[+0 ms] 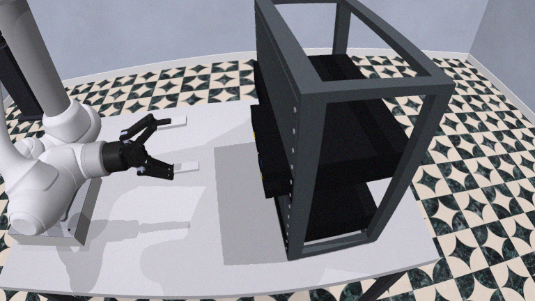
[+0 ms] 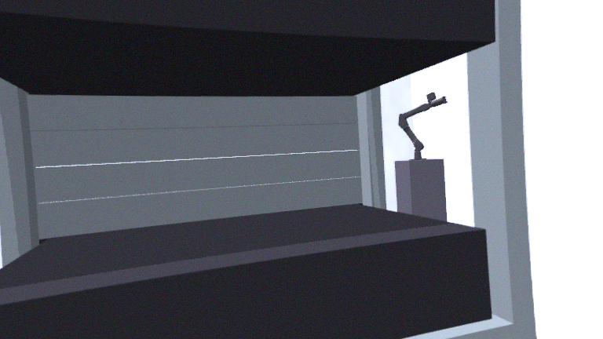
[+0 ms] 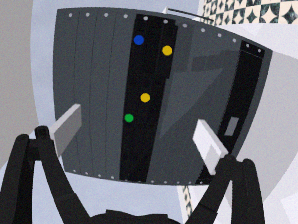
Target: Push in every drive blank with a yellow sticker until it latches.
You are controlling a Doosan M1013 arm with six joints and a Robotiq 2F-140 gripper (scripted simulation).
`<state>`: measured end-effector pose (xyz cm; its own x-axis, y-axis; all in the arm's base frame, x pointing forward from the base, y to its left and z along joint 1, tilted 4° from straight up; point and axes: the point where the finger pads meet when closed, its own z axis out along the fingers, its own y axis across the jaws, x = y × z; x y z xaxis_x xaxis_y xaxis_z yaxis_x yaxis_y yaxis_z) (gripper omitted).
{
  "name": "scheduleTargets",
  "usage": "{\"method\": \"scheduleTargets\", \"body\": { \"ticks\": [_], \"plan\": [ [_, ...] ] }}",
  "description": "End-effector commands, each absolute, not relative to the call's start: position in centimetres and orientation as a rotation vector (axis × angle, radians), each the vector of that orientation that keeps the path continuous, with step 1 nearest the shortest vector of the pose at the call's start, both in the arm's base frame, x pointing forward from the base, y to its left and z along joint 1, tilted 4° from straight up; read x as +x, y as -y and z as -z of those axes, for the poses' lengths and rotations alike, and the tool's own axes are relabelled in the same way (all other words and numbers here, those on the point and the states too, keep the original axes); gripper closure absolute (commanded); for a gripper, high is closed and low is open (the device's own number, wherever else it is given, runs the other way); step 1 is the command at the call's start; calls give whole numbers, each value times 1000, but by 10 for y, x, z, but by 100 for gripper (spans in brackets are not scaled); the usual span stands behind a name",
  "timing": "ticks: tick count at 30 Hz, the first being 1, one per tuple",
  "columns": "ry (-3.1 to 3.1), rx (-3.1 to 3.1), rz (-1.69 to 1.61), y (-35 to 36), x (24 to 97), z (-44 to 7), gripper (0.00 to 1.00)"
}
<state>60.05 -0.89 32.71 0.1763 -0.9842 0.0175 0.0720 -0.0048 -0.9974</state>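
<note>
Wrist view gives me four stickers on the rack's (image 1: 299,157) dark front: two yellow (image 3: 166,50), one blue (image 3: 139,40), one green (image 3: 129,117); I read no writing. My gripper (image 1: 170,143) hangs wide and empty, well apart from the rack on the table (image 1: 187,232)

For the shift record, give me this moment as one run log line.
tool: open, empty | position: apart from rack, facing its front | yellow stickers seen: two | blanks pushed: none visibly
</note>
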Motion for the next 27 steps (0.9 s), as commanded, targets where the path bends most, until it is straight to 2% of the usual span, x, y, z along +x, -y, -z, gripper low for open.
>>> {"method": "scheduleTargets", "body": {
  "ticks": [1, 27],
  "plan": [
    [-1022, -1242, 1121, -5, 616, -330, 0],
    [-1022, -1242, 1121, -76, 689, -342, 0]
  ]
}}
